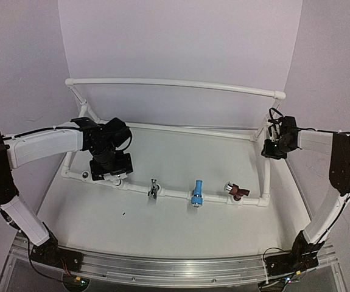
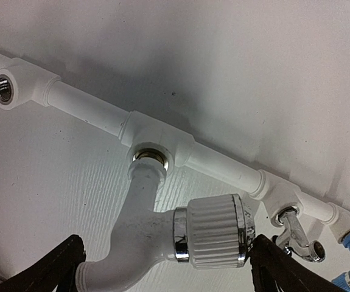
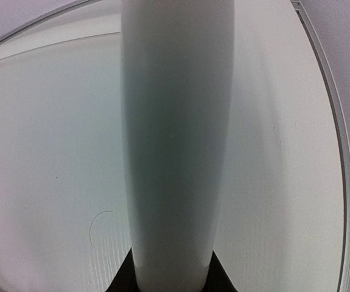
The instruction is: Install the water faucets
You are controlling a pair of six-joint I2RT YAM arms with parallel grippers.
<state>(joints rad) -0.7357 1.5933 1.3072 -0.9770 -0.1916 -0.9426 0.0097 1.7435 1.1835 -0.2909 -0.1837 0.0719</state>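
White faucet [image 2: 141, 234]: lower centre of the left wrist view. Its metal-ringed end sits in a tee socket [image 2: 152, 155] of the front pipe, and the body hangs toward the bottom of the frame. Its ribbed knob [image 2: 214, 231], with a chrome ring at each end, points right. In the top view it is mostly hidden under the left gripper [image 1: 115, 173], left of centre on the front rail.

Left gripper: the fingers [image 2: 58, 267] stand wide, one at each lower corner of the wrist view, with the faucet between them. The right-hand finger touches the knob's end and the left-hand one lies against the spout. I cannot tell whether they are squeezing or only bracketing it.

Others along the same rail, running rightward in the top view:
- chrome faucet [image 1: 154, 190]
- light blue faucet [image 1: 196, 193]
- reddish-brown faucet [image 1: 238, 191], near the right corner

All three stand at their tees. How far each is seated is too small to tell.

Empty socket [image 2: 4, 89]: upper left of the wrist view, metal thread visible inside.

PVC frame [image 1: 175, 84]: white pipe rectangle with a raised rear bar, lying on the white table [image 1: 162, 243].

Right gripper [image 1: 272, 148]: at the frame's right side pipe, right of centre. In the right wrist view the pipe fills the middle of the frame, with the dark fingers [image 3: 121, 281] tight against both flanks, clamped on it.
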